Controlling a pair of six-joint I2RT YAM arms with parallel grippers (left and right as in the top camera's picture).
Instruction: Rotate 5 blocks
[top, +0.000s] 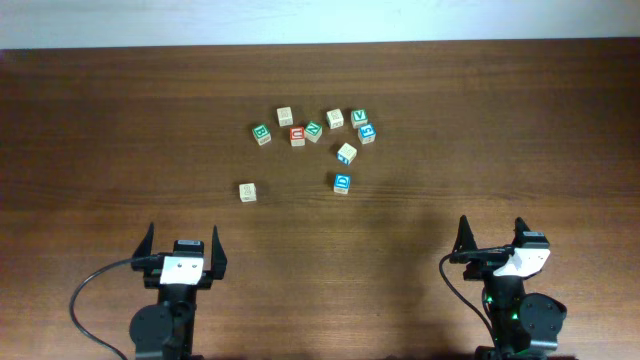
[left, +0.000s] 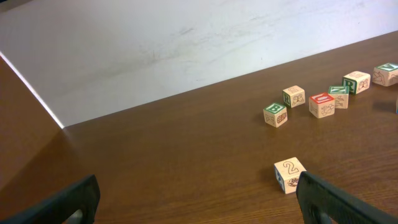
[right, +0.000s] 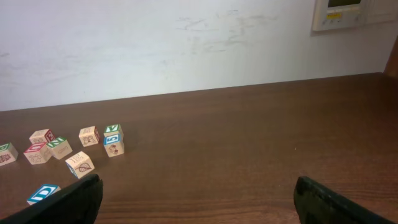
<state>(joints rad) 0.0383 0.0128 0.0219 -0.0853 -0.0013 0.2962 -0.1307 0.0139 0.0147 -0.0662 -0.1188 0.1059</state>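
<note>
The blocks lie in a loose cluster mid-table. A green "V" cube (top: 359, 119) has a blue-faced cube (top: 367, 133) beside it. A second blue-faced cube (top: 342, 183) lies nearer me, with a pale cube (top: 347, 153) just behind it. Another pale cube (top: 247, 191) sits apart at the left; it shows a "2" (left: 289, 174) by my left gripper's right finger. My left gripper (top: 183, 236) and right gripper (top: 491, 230) both stand open near the front edge, nothing between their fingers. In the right wrist view the blue cube (right: 43, 193) and pale cube (right: 80, 163) lie far left.
A red-faced cube (top: 297, 136), a green "B" cube (top: 261, 133), another green cube (top: 314, 131) and two more pale cubes (top: 285, 116) (top: 335, 119) share the cluster. A white wall borders the table's far edge (left: 186, 93).
</note>
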